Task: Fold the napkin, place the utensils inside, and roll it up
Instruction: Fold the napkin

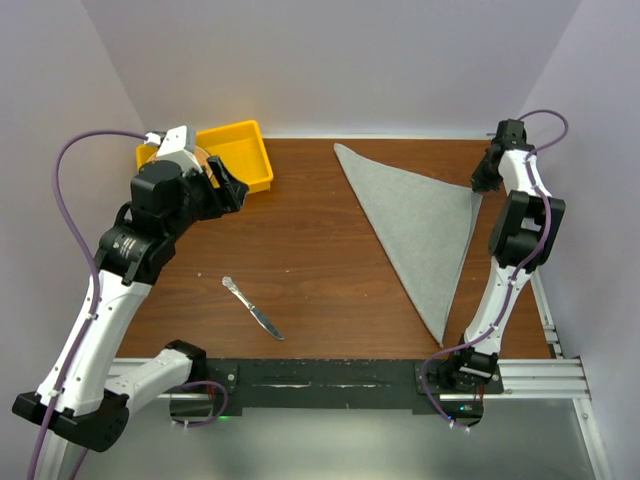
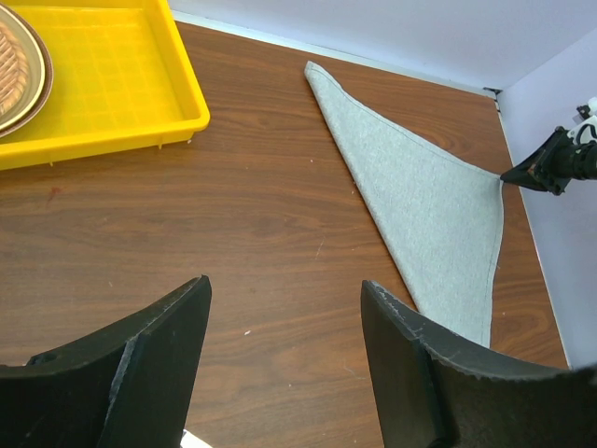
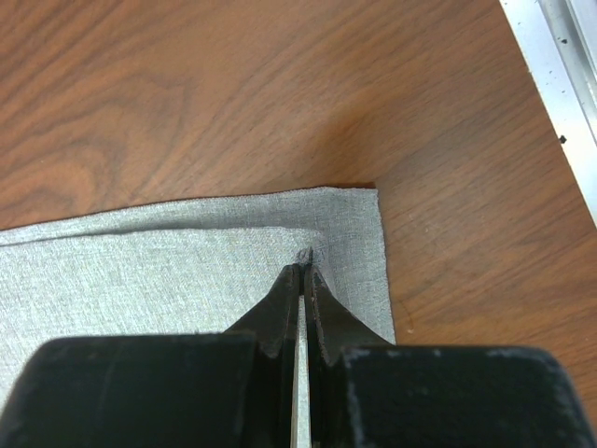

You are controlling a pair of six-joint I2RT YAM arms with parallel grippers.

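The grey napkin (image 1: 420, 225) lies folded into a triangle on the right half of the brown table, one tip at the back and one near the front edge. My right gripper (image 1: 478, 185) is down at its right corner. In the right wrist view the jaws (image 3: 303, 266) are pressed together on the corner of the upper layer of the napkin (image 3: 140, 280), which puckers at their tip. A silver knife (image 1: 253, 308) lies slantwise on bare wood near the front left. My left gripper (image 1: 232, 185) hovers open by the tray, its fingers (image 2: 168, 336) wide apart over bare wood with nothing between them.
A yellow tray (image 1: 255, 165) stands at the back left, with a round brown woven disc (image 2: 14, 65) in it. An aluminium rail (image 1: 560, 340) runs along the table's right edge, close beside the right arm. White walls enclose the back and sides.
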